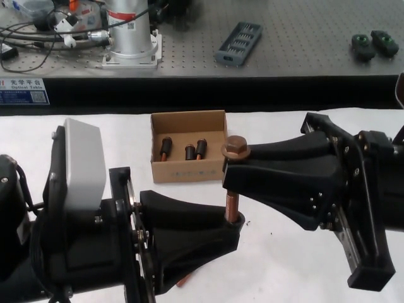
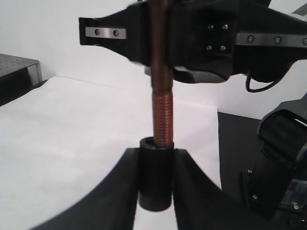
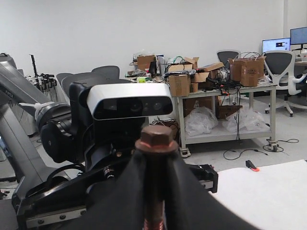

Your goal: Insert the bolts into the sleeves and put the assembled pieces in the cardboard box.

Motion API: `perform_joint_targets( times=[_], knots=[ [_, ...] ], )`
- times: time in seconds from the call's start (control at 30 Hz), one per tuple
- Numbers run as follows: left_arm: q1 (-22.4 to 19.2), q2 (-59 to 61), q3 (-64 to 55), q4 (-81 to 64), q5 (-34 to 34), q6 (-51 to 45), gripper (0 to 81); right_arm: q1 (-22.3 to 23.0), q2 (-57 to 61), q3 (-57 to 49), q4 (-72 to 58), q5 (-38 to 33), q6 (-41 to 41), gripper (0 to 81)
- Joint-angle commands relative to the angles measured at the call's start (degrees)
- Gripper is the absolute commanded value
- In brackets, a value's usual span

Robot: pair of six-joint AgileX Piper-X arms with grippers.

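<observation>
My left gripper (image 2: 156, 184) is shut on a black sleeve (image 2: 156, 175), held upright. A copper bolt (image 2: 161, 110) stands vertically above it, its threaded tip just inside the sleeve's mouth. My right gripper (image 3: 154, 184) is shut on that bolt (image 3: 154, 143) just under its hex head. In the high view the bolt (image 1: 232, 196) runs from the right gripper (image 1: 235, 165) down to the left gripper (image 1: 232, 226). The cardboard box (image 1: 188, 169) lies behind, holding three assembled pieces (image 1: 185, 150).
A loose copper bolt (image 1: 184, 279) pokes out under the left gripper on the white bench. A dark strip and an optical table with a metal post (image 1: 129, 28), a blue rack (image 1: 238, 43) and black parts (image 1: 375, 44) lie beyond.
</observation>
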Motion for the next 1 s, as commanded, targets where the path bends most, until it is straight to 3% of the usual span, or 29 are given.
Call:
perform_joint_targets(
  times=[0.0,0.3,0.57,0.97],
  knots=[
    [-0.2,-0.3,-0.4,-4.0,1.4,-0.4,0.6,0.0,0.0,-0.6,-0.6,-0.7,-0.5,3.7],
    [-0.2,-0.3,-0.4,-8.6,1.4,-1.5,0.6,-0.8,0.0,-0.6,-0.6,-1.7,-0.5,3.7],
    [-0.2,-0.3,-0.4,-9.4,1.4,-1.5,0.6,-5.5,0.0,-0.6,-0.6,-1.7,-0.5,3.7],
    [-0.2,-0.3,-0.4,-9.3,-1.4,-1.3,0.6,-5.4,0.0,-0.6,4.8,-5.6,0.2,0.7]
  ],
)
